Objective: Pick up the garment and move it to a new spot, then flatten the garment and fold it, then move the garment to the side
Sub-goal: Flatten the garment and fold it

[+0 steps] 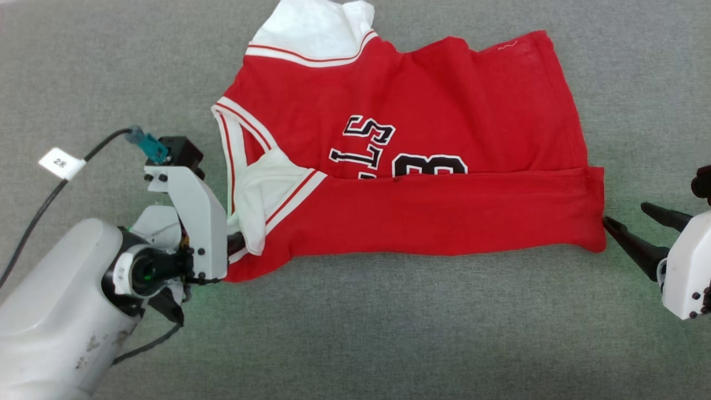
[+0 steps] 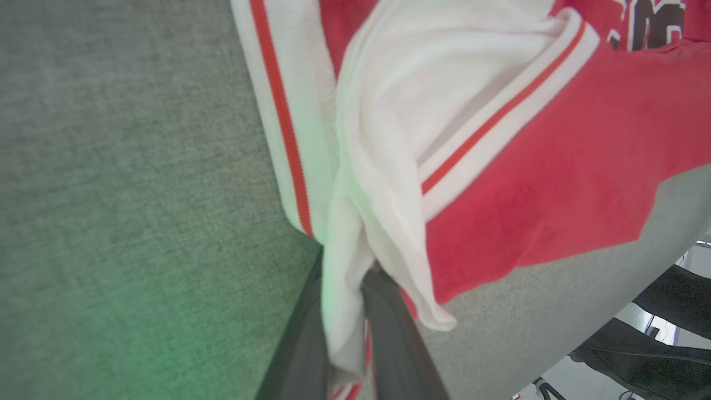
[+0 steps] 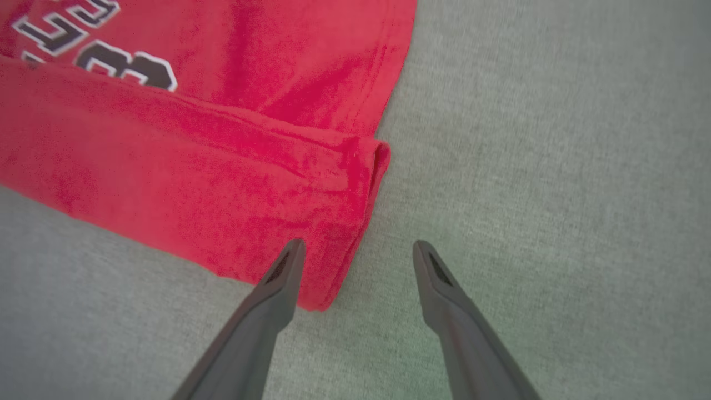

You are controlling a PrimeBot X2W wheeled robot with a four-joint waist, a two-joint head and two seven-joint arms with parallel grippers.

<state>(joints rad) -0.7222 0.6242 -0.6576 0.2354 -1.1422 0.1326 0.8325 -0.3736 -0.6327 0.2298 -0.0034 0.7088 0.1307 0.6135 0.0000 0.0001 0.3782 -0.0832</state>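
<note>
1. The left tool (image 2: pixel 349 278) is clamped on the garment (image 1: pixel 416 211). Its 2 dark fingers (image 2: pixel 389 328) pinch a bunch of white sleeve cloth and striped trim at the garment's near-left corner.
2. The right tool (image 3: pixel 358 244) stands spread, nothing between its 2 tapered fingers (image 3: pixel 444 300). 1 fingertip sits at the garment's near-right hem corner; I cannot tell if it touches. The other is over bare desk (image 1: pixel 355 333).
3. The garment lies flat across the middle of the desk, neck end to the left, hem to the right. Its near long edge is folded up over the body in a straight band.
4. That band covers the lower part of the black, white-outlined lettering (image 1: pixel 369 145), so the print cannot be read whole.
5. A white sleeve (image 1: pixel 316 25) with red-and-white striped trim sticks out at the far edge. The 2nd sleeve (image 1: pixel 261 189) lies crumpled near the left tool.
6. The cloth is soft red knit with a rolled, stitched hem at the right.
7. The desk has a grey, woven, felt-like cover, tinged green beside the left tool.
8. On the left arm, a black cable (image 1: pixel 33 216) carries a white tag (image 1: pixel 61 163) and ends in a teal plug (image 1: pixel 147 145).
9. Nothing lies between either tool and the garment.
</note>
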